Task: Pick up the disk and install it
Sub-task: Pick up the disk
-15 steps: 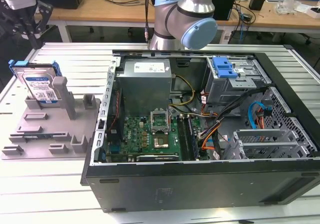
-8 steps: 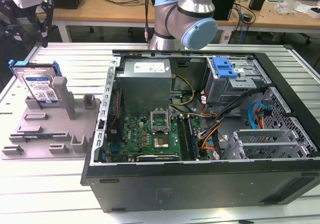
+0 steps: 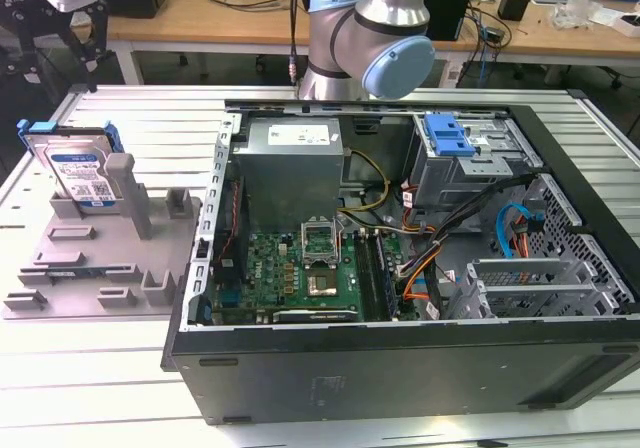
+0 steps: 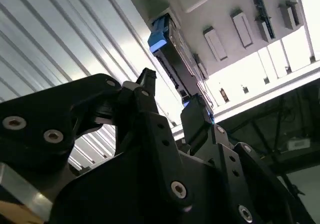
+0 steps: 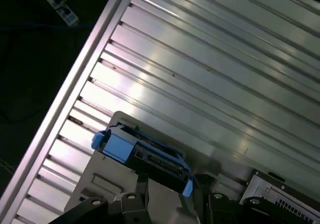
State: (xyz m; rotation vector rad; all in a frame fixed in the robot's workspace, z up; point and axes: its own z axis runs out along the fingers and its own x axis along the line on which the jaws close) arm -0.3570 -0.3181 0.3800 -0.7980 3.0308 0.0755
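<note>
The disk (image 3: 80, 173) stands on edge in a grey holder (image 3: 100, 268) at the exterior view's left, silver with a white-and-blue label and blue rails. My gripper (image 3: 58, 53) hangs above it, open, with nothing between the fingers and a clear gap down to the disk. In the second wrist view the disk (image 4: 167, 54) shows beyond the two black fingers (image 4: 145, 91) of the gripper (image 4: 171, 96). The first wrist view looks down on the disk's (image 5: 150, 156) blue-railed top edge, just past the gripper (image 5: 175, 201).
An open computer case (image 3: 400, 378) lies on the slatted metal table (image 3: 130, 118), with a grey drive cage and its blue tab (image 3: 447, 138), a power supply box (image 3: 290, 163), motherboard and cables inside. The arm's base (image 3: 370, 38) stands behind the case. The table's edge (image 5: 75, 84) runs near the holder.
</note>
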